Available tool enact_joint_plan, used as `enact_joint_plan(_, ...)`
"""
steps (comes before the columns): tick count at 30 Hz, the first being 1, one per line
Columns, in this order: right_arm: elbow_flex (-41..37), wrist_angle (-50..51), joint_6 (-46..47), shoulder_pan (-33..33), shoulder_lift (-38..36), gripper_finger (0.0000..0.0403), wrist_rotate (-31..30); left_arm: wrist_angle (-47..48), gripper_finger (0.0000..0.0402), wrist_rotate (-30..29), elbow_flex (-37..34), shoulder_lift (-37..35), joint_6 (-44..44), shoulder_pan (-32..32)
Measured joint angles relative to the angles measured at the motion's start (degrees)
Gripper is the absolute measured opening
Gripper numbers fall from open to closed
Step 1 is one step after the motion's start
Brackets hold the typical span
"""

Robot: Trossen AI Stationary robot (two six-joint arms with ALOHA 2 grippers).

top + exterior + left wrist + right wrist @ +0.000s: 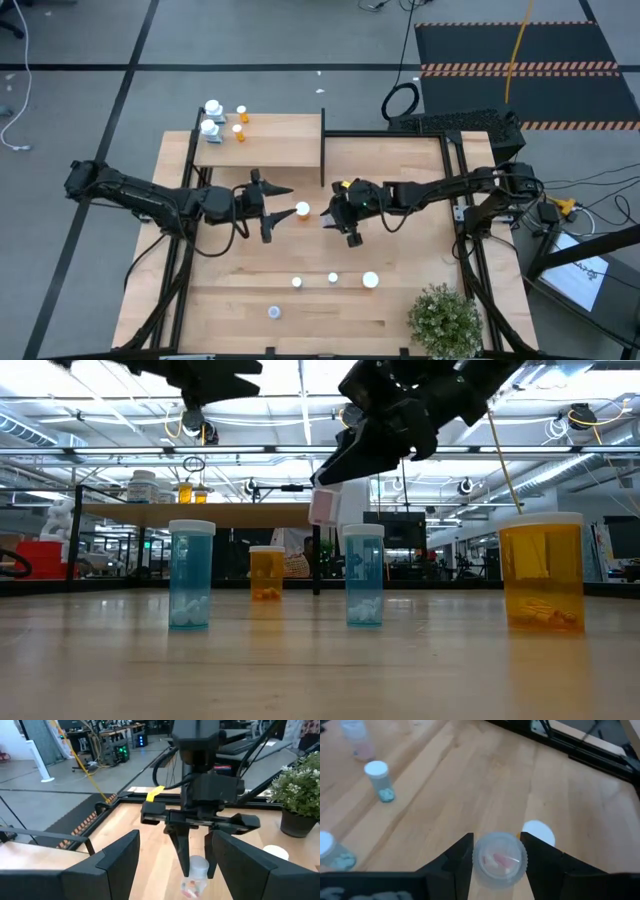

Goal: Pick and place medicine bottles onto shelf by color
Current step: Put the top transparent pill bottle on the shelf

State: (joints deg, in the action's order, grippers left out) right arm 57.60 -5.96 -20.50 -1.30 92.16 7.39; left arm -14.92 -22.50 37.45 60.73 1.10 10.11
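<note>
My right gripper (pixel 333 212) hangs over the middle of the table, shut on a pale clear medicine bottle (pixel 195 876) with pinkish pills. My left gripper (pixel 278 210) faces it from the table's left, open and empty, fingers (pixel 117 865) wide apart. An orange bottle with a white cap (pixel 302 210) stands on the table between the two grippers. The shelf (pixel 265 150) stands at the far left and carries white bottles (pixel 211 117) and orange bottles (pixel 240 123) near its left end. My right gripper pinches the bottle's round wall (pixel 479 855) between its two fingers, one on each side. The fingers slant downward from the table's right. The bottle (pixel 325 505) hangs tilted, lifted clear of the table.
Several bottles stand near the table's front: bluish ones (pixel 192 575) (pixel 363 575) and orange ones (pixel 266 572) (pixel 541 572). A potted plant (pixel 445 318) sits at the near right corner. The shelf's black upright panel (pixel 322 150) rises at its right end.
</note>
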Motion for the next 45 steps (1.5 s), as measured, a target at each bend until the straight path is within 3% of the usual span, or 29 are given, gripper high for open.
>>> enact_joint_plan(5, 0.86, 0.64, -2.99, -1.93, -0.02, 0.0147, 5.98, 10.38, 0.0253, 0.04, 4.75, -0.02, -1.56, -0.02)
enact_joint_plan(11, 0.96, 0.59, -4.21, -3.35, -0.56, 0.0148, 6.54, 12.21, 0.0253, 0.10, 5.44, -0.01, -2.65, -0.14)
enact_joint_plan(18, 0.96, 0.66, -3.82, -3.61, -3.63, 0.0148, 6.45, 6.69, 0.0270, 3.92, 5.57, 6.85, -3.30, -2.47)
enact_joint_plan(30, 0.96, 0.27, -1.00, -3.61, -8.82, 0.0148, 6.26, -4.14, 0.0387, 4.70, 5.38, 17.60, -0.78, -4.28)
enact_joint_plan(45, 0.96, -2.38, 0.60, -3.61, -9.03, 0.0148, 6.04, -10.91, 0.0392, 10.13, 5.42, 22.65, -1.25, -7.34)
